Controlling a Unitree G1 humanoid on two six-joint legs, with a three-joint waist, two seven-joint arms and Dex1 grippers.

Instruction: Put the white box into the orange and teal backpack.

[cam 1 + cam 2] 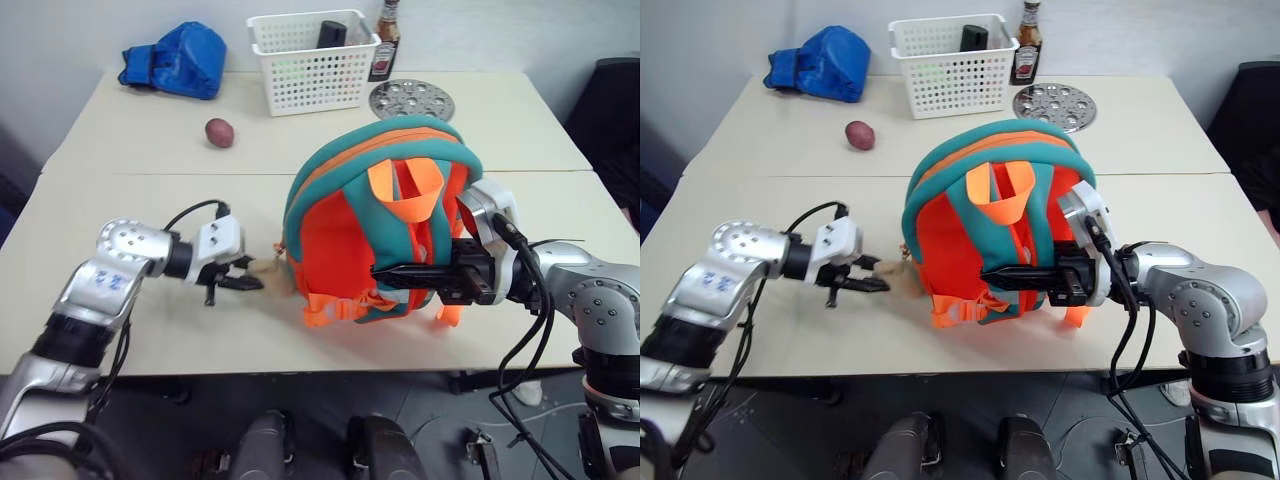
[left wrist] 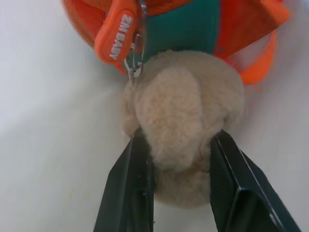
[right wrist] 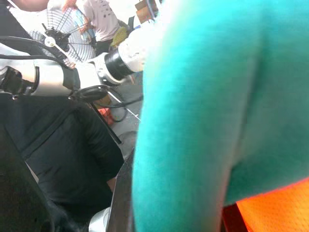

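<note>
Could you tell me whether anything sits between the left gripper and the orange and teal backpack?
Yes: the beige plush toy clipped to the orange and teal backpack lies between them, with the left gripper closed on it.

Lab: bare tables [image 1: 150, 140], floor cables [image 1: 520, 440]

The pale worktop [image 1: 130, 300] carries the orange and teal backpack [image 1: 385, 225] at centre. At 11 o'clock lie a blue bundle [image 1: 178, 58] and a potato [image 1: 219, 132]; at 12, a white basket [image 1: 312, 60], a sauce bottle [image 1: 385, 42] and a perforated metal disc [image 1: 411, 100].

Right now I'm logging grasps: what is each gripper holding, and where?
Left gripper: fingers straddle the backpack's plush toy. Right gripper: shut on a teal strap.
</note>
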